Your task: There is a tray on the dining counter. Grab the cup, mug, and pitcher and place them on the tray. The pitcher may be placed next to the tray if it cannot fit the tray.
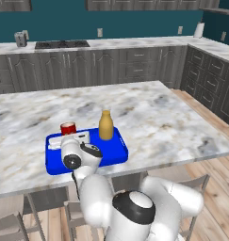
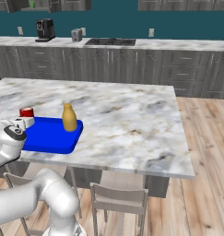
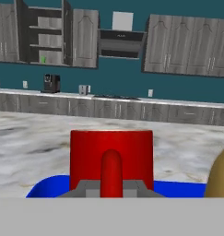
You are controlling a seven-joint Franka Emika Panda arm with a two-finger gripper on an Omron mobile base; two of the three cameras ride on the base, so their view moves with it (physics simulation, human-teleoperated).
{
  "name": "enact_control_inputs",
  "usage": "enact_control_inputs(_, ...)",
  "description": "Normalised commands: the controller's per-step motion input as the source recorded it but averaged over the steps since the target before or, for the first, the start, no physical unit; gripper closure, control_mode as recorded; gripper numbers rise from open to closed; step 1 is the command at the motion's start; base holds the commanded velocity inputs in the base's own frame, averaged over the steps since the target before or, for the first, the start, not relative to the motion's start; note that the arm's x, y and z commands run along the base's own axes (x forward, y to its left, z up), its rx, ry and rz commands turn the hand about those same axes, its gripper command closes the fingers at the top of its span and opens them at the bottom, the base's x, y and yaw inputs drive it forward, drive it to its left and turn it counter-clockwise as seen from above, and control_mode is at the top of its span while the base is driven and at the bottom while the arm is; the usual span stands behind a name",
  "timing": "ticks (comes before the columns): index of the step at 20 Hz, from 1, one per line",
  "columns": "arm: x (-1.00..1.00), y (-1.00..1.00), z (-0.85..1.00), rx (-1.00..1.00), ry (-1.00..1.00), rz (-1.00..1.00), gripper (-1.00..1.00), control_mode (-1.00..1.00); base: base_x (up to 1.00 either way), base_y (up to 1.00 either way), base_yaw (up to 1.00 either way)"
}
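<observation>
Right now the two-finger claw (image 3: 111, 191) is pinched tight on the handle of the bright red cylindrical mug (image 3: 111, 159), holding it over the far-left part of the bright blue shallow rectangular tray (image 1: 113, 151). Just to the right, the yellow-orange bottle-shaped pitcher (image 1: 105, 125) stands upright on that tray, which lies on the white-grey marble dining counter (image 1: 158, 117).
</observation>
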Motion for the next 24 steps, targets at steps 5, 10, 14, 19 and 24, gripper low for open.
enact_control_inputs(5,0.27,0.04,-0.31,-0.06,0.00,0.00,1.00,-1.00,0.00,0.00,0.00)
enact_control_inputs(10,0.21,0.00,-0.28,-0.01,0.00,0.00,1.00,-1.00,0.00,0.00,0.00)
enact_control_inputs(14,0.07,0.00,-0.25,0.01,0.00,0.00,1.00,-1.00,0.00,0.00,0.00)
enact_control_inputs(19,0.03,0.07,-0.05,0.10,0.00,-0.02,1.00,-1.00,0.00,0.00,0.00)
enact_control_inputs(24,0.00,0.06,0.00,0.12,0.00,-0.03,1.00,-1.00,0.00,0.00,0.00)
